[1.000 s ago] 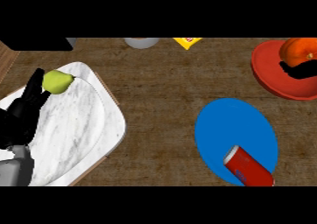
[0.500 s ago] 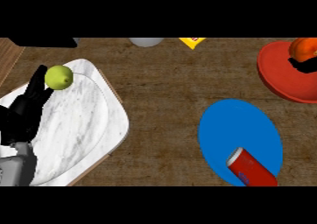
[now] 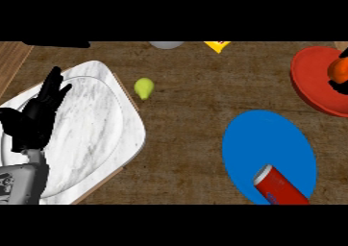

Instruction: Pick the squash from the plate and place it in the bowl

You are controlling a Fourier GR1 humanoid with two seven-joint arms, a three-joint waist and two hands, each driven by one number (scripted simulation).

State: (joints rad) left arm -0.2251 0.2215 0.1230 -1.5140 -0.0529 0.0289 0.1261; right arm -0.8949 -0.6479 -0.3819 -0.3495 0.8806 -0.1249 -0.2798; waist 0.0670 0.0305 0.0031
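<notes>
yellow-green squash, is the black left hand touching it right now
Apart. The head view shows the yellow-green squash lying on the brown counter, with white marble plate surface showing between it and the open black left hand.

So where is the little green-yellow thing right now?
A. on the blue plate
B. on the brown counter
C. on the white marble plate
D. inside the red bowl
B: the green-yellow squash lies on the brown counter, just past the marble plate's edge.
</notes>
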